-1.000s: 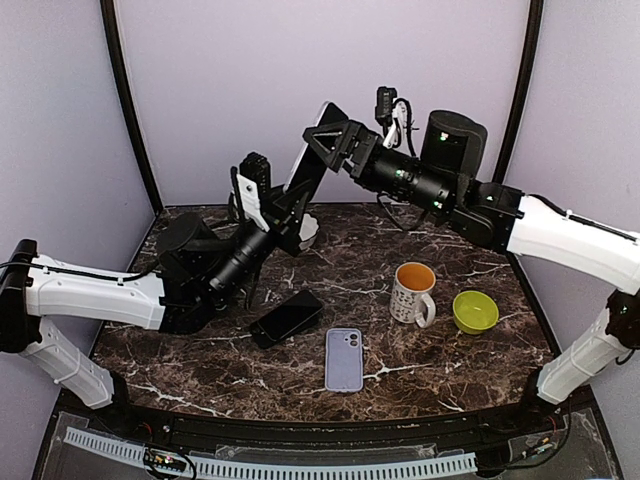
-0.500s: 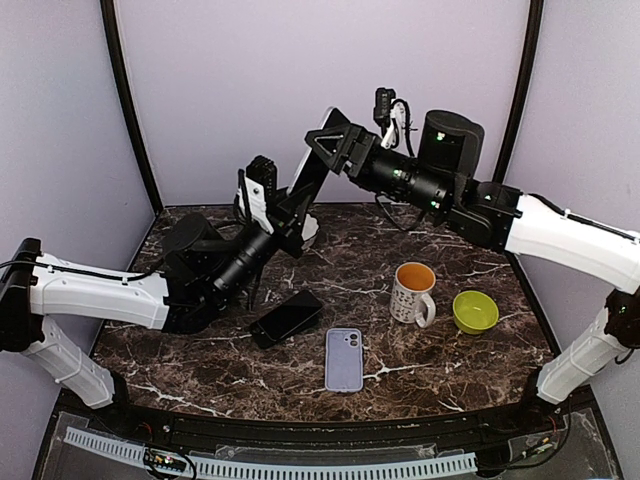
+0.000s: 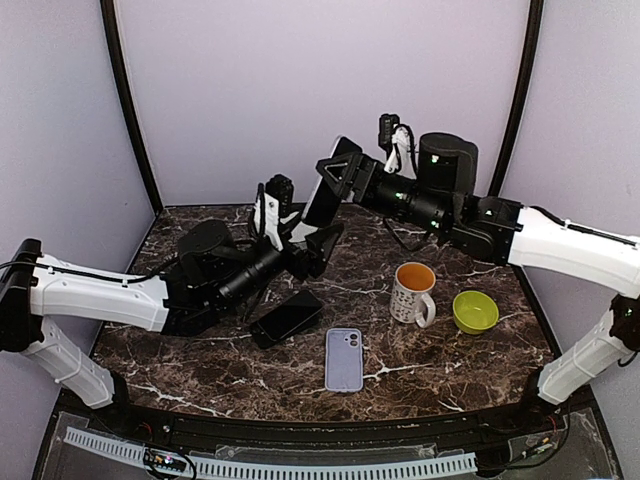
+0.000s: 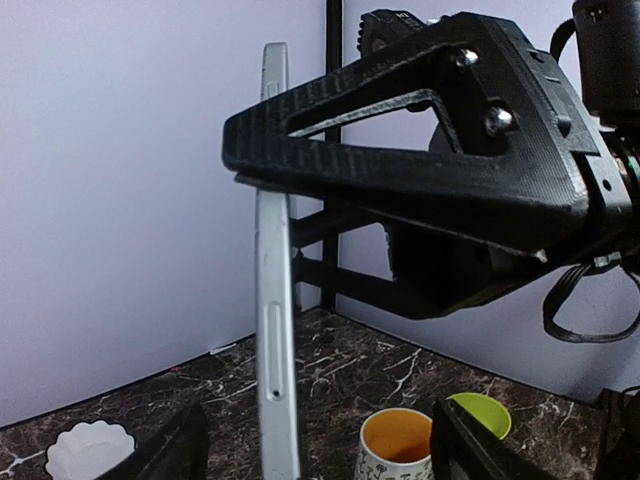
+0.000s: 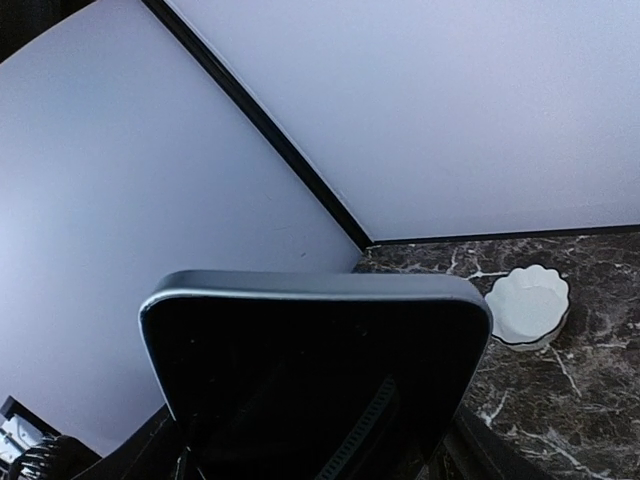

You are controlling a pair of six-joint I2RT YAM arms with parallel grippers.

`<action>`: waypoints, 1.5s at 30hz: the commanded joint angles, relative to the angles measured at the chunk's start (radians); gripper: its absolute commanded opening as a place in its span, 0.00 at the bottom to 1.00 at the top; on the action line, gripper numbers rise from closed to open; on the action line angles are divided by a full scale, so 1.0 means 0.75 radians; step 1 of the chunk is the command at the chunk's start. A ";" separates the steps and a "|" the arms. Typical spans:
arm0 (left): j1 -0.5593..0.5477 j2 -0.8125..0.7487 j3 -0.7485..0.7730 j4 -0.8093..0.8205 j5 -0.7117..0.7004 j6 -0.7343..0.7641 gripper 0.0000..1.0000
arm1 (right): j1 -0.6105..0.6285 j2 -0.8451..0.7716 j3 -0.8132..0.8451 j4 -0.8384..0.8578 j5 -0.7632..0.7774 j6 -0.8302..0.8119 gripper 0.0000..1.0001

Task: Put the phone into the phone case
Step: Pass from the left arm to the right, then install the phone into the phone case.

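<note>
**A:** What lies closest to the arm bases?

**B:** A lilac phone case [image 3: 344,359], flat on the marble table [image 3: 450,375], with its camera cutout at the far end. Any marking on it is too small to read.

**A:** And just past it?

**B:** A flat black slab [image 3: 287,317] lies askew to the case's left, near it but apart. Whether it is a phone or a case I cannot tell. Off to the right stands a white mug [image 3: 412,292] with an orange inside, and a green bowl [image 3: 475,311] sits just beside it. The mug has a speckled print, too fine to read.

**A:** The left gripper?

**B:** The left gripper [image 3: 300,230] is raised behind the slab, with its fingers [image 4: 175,452] spread wide. The phone's lower end hangs between them, and in the wrist view it touches neither.

**A:** So where is the phone?

**B:** The phone [image 4: 275,330] is in the air, tilted but close to upright, with a silver rim and a black screen. The right gripper [image 3: 335,170] is clamped across its width. One black triangular finger [image 4: 420,130] crosses the phone's side. The rim shows a narrow slot, and I can read no lettering there.

**A:** And farthest back?

**B:** A small white fluted bowl [image 5: 527,305] sits on the table near the lilac wall [image 3: 300,80].
</note>
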 commanded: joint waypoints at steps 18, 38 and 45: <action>0.345 -0.316 0.181 -1.674 0.043 -0.373 0.99 | 0.379 0.356 0.210 -0.964 1.057 0.272 0.00; 0.470 -0.465 0.067 -1.693 0.033 -0.322 0.99 | 0.573 0.728 0.237 -1.363 0.926 0.981 0.00; 0.473 -0.445 0.070 -1.695 0.051 -0.320 0.99 | 0.571 0.754 0.198 -1.337 0.845 0.983 0.00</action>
